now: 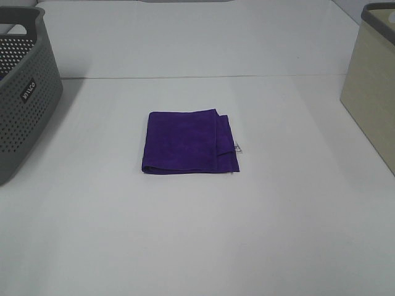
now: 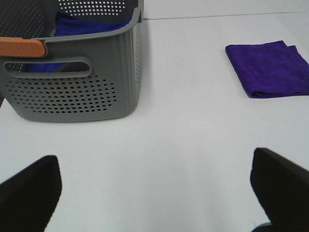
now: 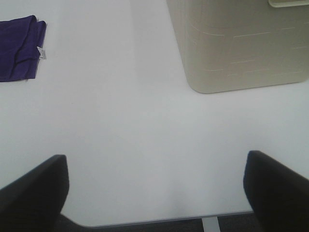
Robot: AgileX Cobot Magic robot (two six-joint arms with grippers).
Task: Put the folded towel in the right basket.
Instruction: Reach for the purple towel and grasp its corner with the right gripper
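Note:
A folded purple towel [image 1: 189, 142] lies flat in the middle of the white table, with a small white tag at its right edge. It also shows in the left wrist view [image 2: 270, 68] and in the right wrist view [image 3: 19, 48]. The right basket [image 1: 373, 83] is beige and stands at the table's right edge; its wall shows in the right wrist view [image 3: 241, 43]. My left gripper [image 2: 154, 193] is open and empty, well short of the towel. My right gripper [image 3: 154, 193] is open and empty, between the towel and the beige basket. Neither gripper shows in the high view.
A grey perforated basket [image 1: 24, 92] stands at the table's left edge. In the left wrist view [image 2: 77, 72] it holds a blue cloth [image 2: 87, 24] and has an orange handle part [image 2: 21, 47]. The table's near edge [image 3: 159, 221] shows in the right wrist view.

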